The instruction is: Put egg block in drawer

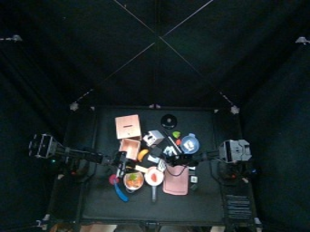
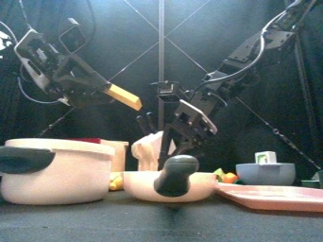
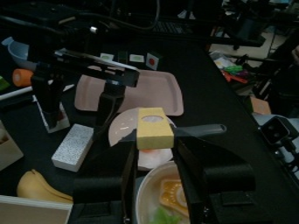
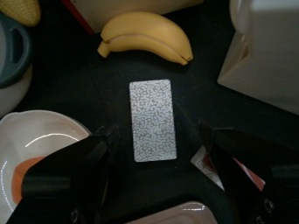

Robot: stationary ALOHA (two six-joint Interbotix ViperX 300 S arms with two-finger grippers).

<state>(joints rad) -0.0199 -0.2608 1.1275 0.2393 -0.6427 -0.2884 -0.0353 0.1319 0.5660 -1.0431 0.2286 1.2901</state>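
Black-curtained counter (image 2: 151, 222), crowded: white pot (image 2: 57, 170), pink tray (image 2: 271, 196), banana (image 4: 146, 39), grey block (image 4: 153, 120). Left tool (image 3: 158, 144) grips yellow egg block (image 3: 153, 129), raised above bowl (image 3: 176, 197); right tool (image 4: 158, 144) wide, straddling grey block.

Banana (image 4: 146, 39) beside grey block (image 4: 152, 120); bowl (image 4: 35, 149) near both.
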